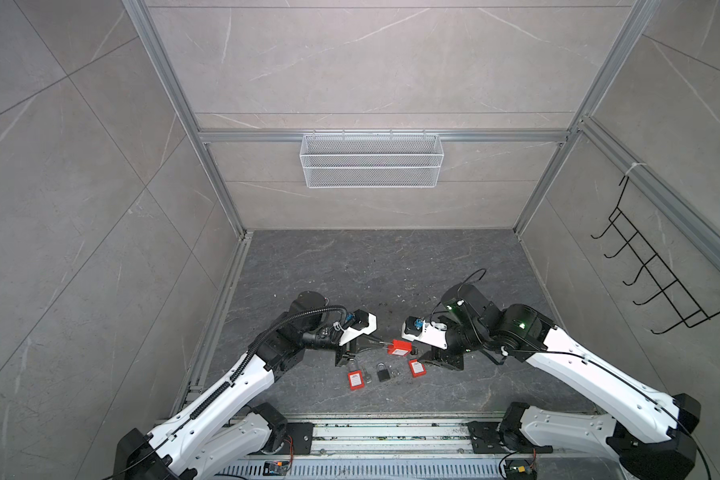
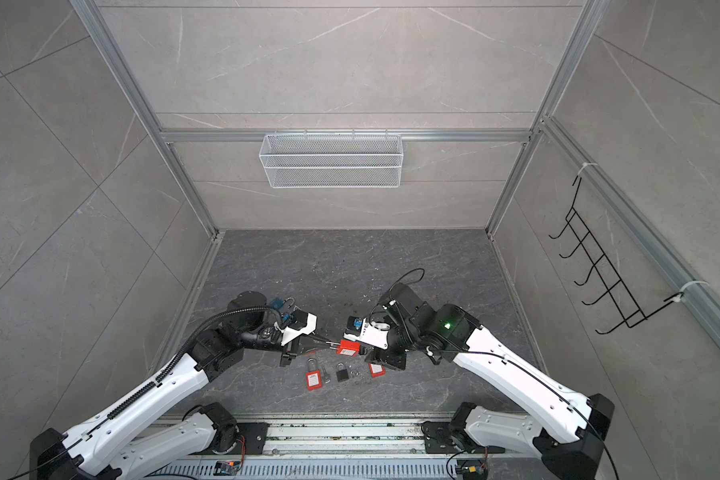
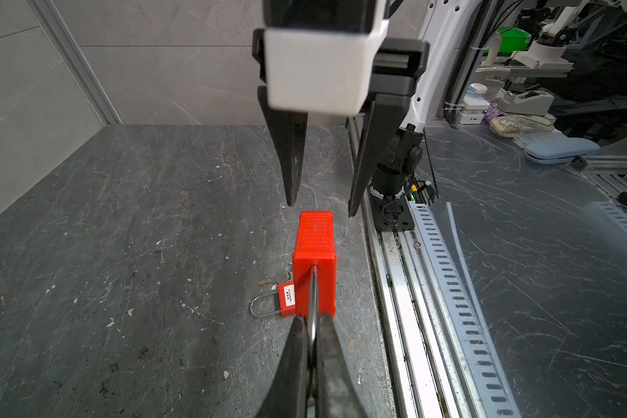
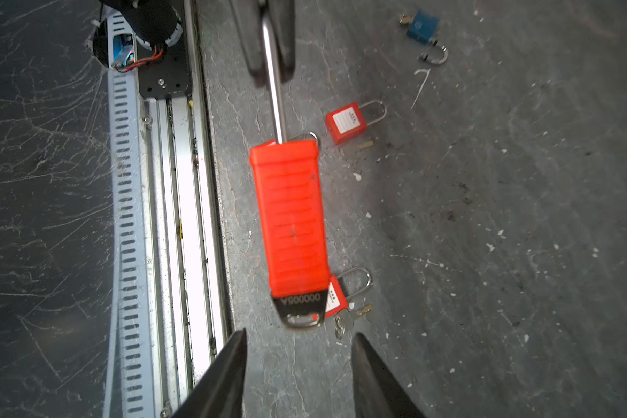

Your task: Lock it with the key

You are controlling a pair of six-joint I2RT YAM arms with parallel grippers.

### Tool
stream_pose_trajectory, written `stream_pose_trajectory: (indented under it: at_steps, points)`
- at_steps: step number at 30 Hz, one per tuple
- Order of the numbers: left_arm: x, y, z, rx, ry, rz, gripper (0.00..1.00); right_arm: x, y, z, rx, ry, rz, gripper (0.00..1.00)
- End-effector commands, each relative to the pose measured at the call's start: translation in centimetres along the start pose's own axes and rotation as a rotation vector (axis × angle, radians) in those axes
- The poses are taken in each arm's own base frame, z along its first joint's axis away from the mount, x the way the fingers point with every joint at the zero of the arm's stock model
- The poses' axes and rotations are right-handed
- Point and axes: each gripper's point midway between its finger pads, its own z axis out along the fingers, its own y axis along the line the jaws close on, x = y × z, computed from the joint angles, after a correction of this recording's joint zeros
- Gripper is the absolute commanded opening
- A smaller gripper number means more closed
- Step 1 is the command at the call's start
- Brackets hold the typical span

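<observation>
Count: six padlocks (four red, one black, one blue), two arms. Left arm comes in from the near-left corner, wrist about level, pointing right. The left gripper point(image 3: 314, 322) is clamped tight on the steel shackle point(image 4: 274, 97) of the held red padlock point(image 1: 400, 348). That lock hangs horizontal above the floor point(image 1: 371, 270), mid-cell between the grippers, shackle end left, key end right. The key point(image 4: 299, 307) sits in its end face, bow sticking out toward the right gripper point(image 4: 299, 333). Those jaws stand apart, tips just short of the bow, no contact that I can see. Right arm reaches in from the near-right corner, wrist pointing left; in both top views its camera housing just clears the key end. Below the held lock, left to right: first floor red padlock point(image 1: 355, 380) with a loose key point(image 4: 365, 144) beside it, black padlock point(image 1: 383, 372), second floor red padlock point(image 1: 415, 368). The blue padlock point(image 4: 422, 25) lies beyond the left wrist. A wire basket point(image 1: 371, 160) hangs on the back wall, a hook rack point(image 1: 656, 254) on the right wall.
</observation>
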Motion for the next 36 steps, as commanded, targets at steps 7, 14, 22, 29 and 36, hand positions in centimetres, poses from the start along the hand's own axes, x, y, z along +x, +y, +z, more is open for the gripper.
stream_pose_trajectory:
  at_steps: [7, 14, 22, 29, 36]
  points:
    - [-2.9, -1.2, -0.5, 0.075, -0.076, 0.05, 0.0, -0.5, -0.5, 1.0, -0.046, 0.023, -0.001, 0.43]
    - [-2.3, -0.8, -0.2, 0.062, -0.073, 0.033, 0.0, -1.4, -0.3, 1.8, -0.064, -0.052, -0.026, 0.37]
    - [-2.1, -0.3, 0.0, 0.042, -0.069, 0.02, 0.0, -0.6, -1.4, 2.1, 0.016, -0.048, -0.051, 0.22]
    - [-1.9, -0.2, 0.1, 0.042, -0.054, 0.008, 0.0, -0.6, -1.7, 1.3, 0.071, -0.076, -0.079, 0.26]
    - [-1.6, -0.1, 0.2, 0.047, -0.027, -0.003, 0.0, -0.1, -0.1, 1.5, -0.011, -0.053, -0.104, 0.32]
